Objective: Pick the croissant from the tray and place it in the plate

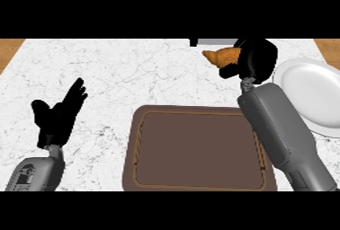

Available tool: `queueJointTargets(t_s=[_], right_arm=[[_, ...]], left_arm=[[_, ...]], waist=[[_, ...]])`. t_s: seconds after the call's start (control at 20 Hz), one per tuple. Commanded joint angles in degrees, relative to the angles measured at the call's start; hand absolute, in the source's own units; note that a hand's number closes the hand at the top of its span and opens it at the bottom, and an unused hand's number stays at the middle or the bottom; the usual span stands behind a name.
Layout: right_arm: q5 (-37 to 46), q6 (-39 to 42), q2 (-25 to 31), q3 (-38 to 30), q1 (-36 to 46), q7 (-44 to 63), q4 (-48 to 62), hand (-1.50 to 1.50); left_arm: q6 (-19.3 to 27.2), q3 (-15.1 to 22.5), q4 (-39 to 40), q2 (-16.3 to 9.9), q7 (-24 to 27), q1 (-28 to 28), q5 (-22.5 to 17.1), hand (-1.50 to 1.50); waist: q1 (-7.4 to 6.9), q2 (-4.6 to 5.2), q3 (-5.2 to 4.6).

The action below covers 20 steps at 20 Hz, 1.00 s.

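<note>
Croissant (pixel 223 56): clamped in the right robot hand (pixel 256 60), at 12 o'clock from the tray (pixel 199 186)
Plate (pixel 312 96): at 3 o'clock from the croissant
Left robot hand (pixel 58 117): fingers apart, resting at 9 o'clock
Surface (pixel 133 72): white marble

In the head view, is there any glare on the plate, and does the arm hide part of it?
Head view: the plate shows a soft pale sheen near its middle, no hard glare; the right forearm covers its lower left rim. The right hand, curled round the croissant, reads as flat black with little detail. The tray looks evenly lit.
</note>
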State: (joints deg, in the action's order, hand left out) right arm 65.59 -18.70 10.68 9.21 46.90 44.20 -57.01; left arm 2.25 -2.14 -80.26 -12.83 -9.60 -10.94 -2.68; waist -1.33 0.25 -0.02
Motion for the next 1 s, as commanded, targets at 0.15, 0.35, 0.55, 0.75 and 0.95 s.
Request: queueJointTargets(t_s=[0.15, 0.35, 0.55, 0.75, 0.95], right_arm=[[4.1, -7.9, 1.9, -5.5, 2.3, 6.9, -0.6, 1.5], [1.1, -12.2, 4.2, -9.8, -1.4, 3.1, 1.2, 1.5], [-3.4, -13.3, 9.7, -14.2, -7.0, -1.4, -1.8, 1.5], [-5.8, -13.1, 12.6, -17.9, -5.3, -4.7, 4.1, 1.5], [-10.3, -14.7, 15.7, -21.4, -6.6, -12.1, 10.6, 1.5]], left_arm=[[-0.4, -1.0, -0.4, -0.2, -0.3, 1.1, -0.4, 0.0], [-1.1, -1.4, 0.4, -0.3, 1.4, 1.3, -0.1, 0.0], [-2.0, -1.9, -5.8, -2.0, -4.1, 3.2, -1.4, 0.0], [-0.3, -0.5, -0.5, 1.3, -1.3, 0.9, 0.9, 0.0], [-2.0, -0.9, -7.2, -0.2, -1.9, 6.3, 0.1, 0.0]], waist=[[1.13, -0.28, 0.02], [1.18, -0.2, 0.03], [1.18, -0.38, 0.08], [1.16, -0.13, 0.04], [0.5, -0.15, 0.07]])
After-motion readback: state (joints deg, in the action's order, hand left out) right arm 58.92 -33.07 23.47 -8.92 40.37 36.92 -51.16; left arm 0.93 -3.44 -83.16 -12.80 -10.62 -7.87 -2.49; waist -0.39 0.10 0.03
